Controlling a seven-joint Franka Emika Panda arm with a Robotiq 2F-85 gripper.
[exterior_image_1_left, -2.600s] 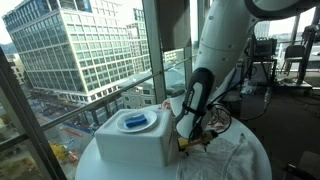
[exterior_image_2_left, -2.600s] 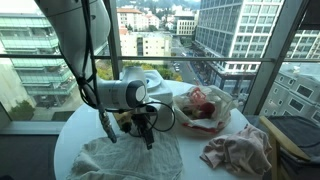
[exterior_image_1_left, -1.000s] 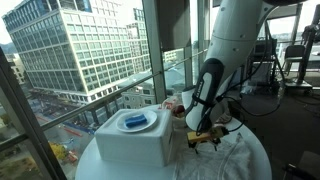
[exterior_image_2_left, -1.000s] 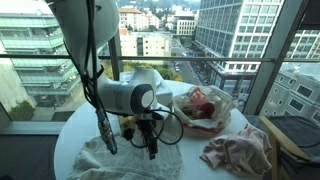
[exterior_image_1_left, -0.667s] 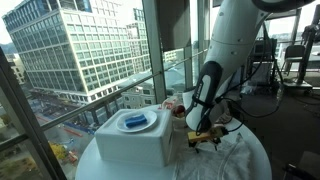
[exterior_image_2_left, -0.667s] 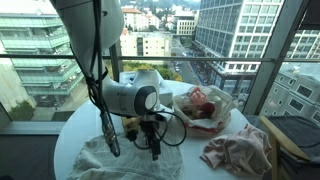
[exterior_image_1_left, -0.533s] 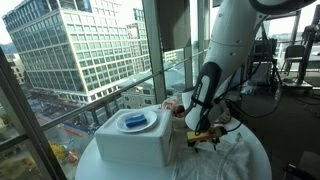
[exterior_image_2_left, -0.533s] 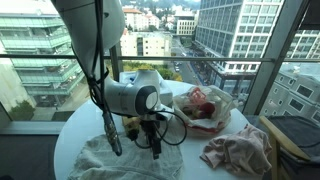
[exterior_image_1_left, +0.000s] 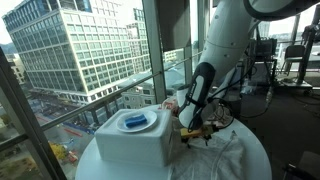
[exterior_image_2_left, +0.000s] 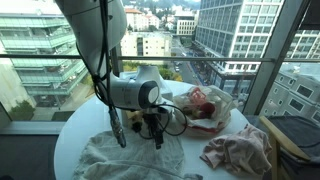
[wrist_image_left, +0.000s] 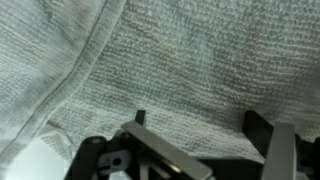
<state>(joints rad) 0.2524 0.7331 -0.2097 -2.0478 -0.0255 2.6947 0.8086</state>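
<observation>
My gripper (exterior_image_1_left: 196, 137) points down over a white towel (exterior_image_2_left: 125, 157) spread on the round white table (exterior_image_2_left: 70, 140); it also shows in the other exterior view (exterior_image_2_left: 156, 141). In the wrist view the towel (wrist_image_left: 190, 60) fills the picture and the two dark fingers (wrist_image_left: 198, 122) stand apart with only cloth between them. The gripper is open and holds nothing. Its tips are just above or touching the towel; I cannot tell which. The towel also shows beside the arm (exterior_image_1_left: 225, 160).
A white box with a plate and a blue sponge on top (exterior_image_1_left: 133, 137) stands next to the gripper. A clear bag of red and pink roundish things lies behind the arm. A pinkish crumpled cloth (exterior_image_2_left: 235, 150) lies near the table edge. Window glass surrounds the table.
The arm has shifted a little toward the white box and the gripper has lifted slightly over the towel. The jaws stay open.
</observation>
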